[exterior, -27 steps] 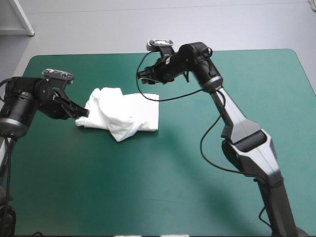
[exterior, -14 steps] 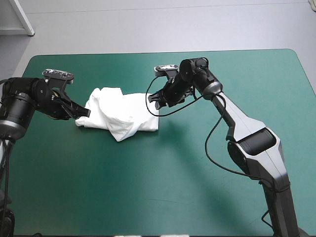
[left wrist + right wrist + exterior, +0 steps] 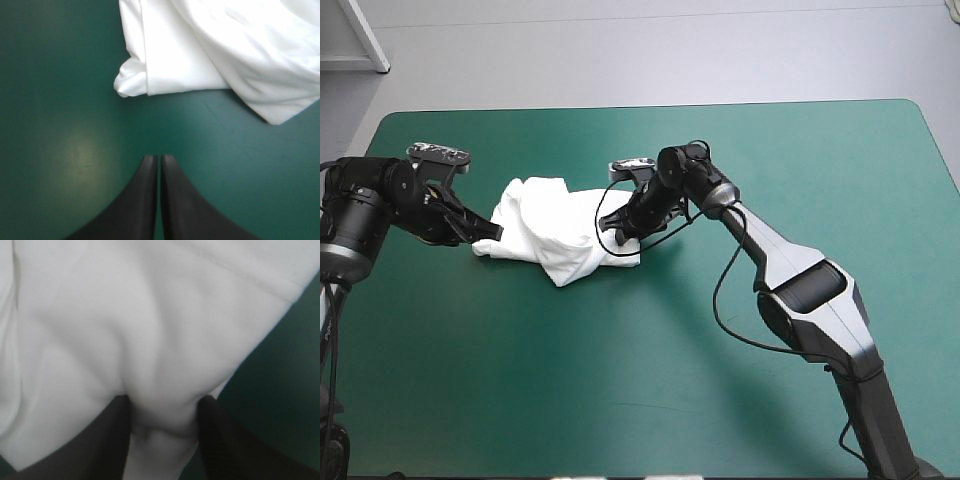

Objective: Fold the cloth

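The white T-shirt (image 3: 565, 230) lies as a rumpled folded bundle on the teal-green cover, left of the table's middle. My left gripper (image 3: 492, 232) is shut and hovers high at the bundle's left end. In the left wrist view its tip (image 3: 159, 159) is a short way from the T-shirt's rolled corner (image 3: 135, 85), with bare cover between. My right gripper (image 3: 618, 238) is down on the bundle's right part. In the right wrist view it (image 3: 165, 410) stands open, and a raised fold of the T-shirt (image 3: 150, 330) bulges between its fingers (image 3: 110, 440).
Teal-green cover (image 3: 620, 370) stretches wide in front of the bundle and to its right. The table's far edge (image 3: 620, 106) runs behind both arms. The right arm's long link crosses the table from the front right.
My right gripper swung from above the far side of the table down and left onto the T-shirt's right part. The left gripper and the bundle have stayed in place.
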